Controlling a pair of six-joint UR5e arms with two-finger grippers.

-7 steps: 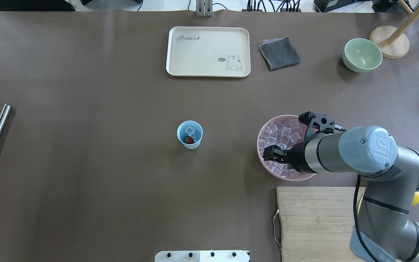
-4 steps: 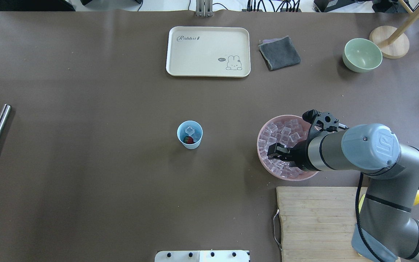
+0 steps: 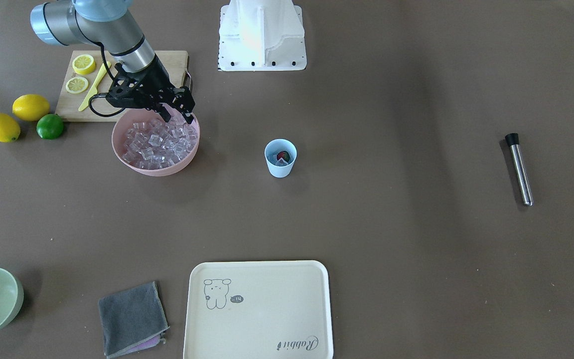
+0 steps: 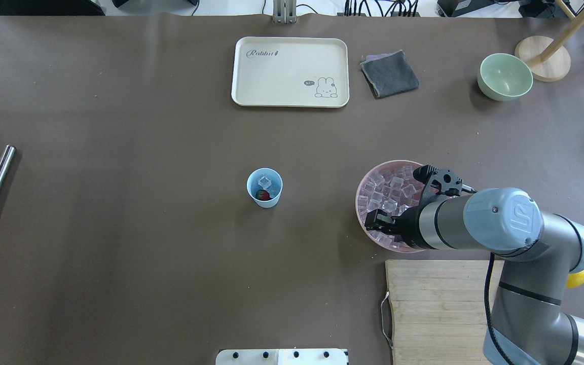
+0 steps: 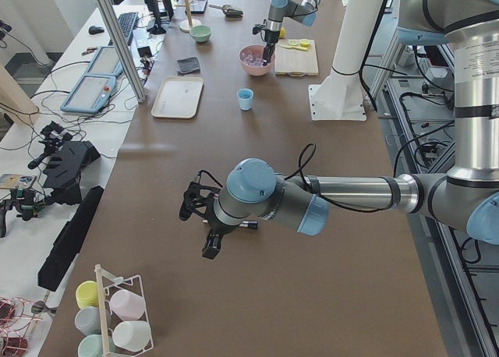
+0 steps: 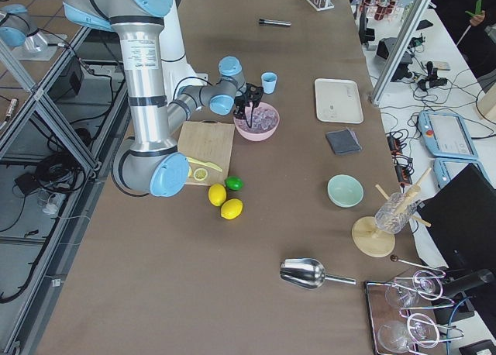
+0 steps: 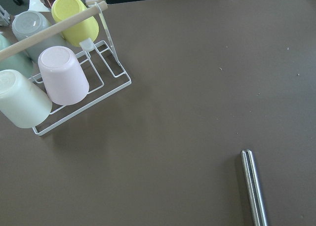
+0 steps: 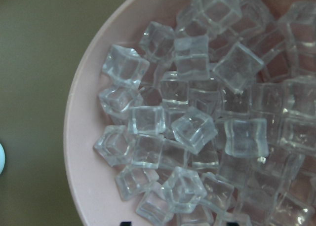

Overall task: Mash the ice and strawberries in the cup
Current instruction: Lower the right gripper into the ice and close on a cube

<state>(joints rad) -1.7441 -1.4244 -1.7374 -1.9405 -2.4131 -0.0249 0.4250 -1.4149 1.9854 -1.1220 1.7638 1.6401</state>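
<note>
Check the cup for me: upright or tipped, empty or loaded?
Upright and loaded: the cup stands mouth up on the table, with the strawberry and some ice cubes inside.

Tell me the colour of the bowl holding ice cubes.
The wide round bowl is pink, clearest in the front-facing view.

Pale blue cup (image 3: pixel 280 169), no handle, is standing upright near the middle of the bench (image 4: pixel 135 243), mouth facing up. One strawberry (image 4: pixel 261 194), red with a dark green top, is lying inside it against the wall nearest the robot. A few clear cubes of ice (image 4: pixel 265 180) are resting beside the berry. Many more cubes are sitting heaped, tilted every way, in a pink bowl (image 8: pixel 84 152) well apart from the cup, on the robot's right.
</note>
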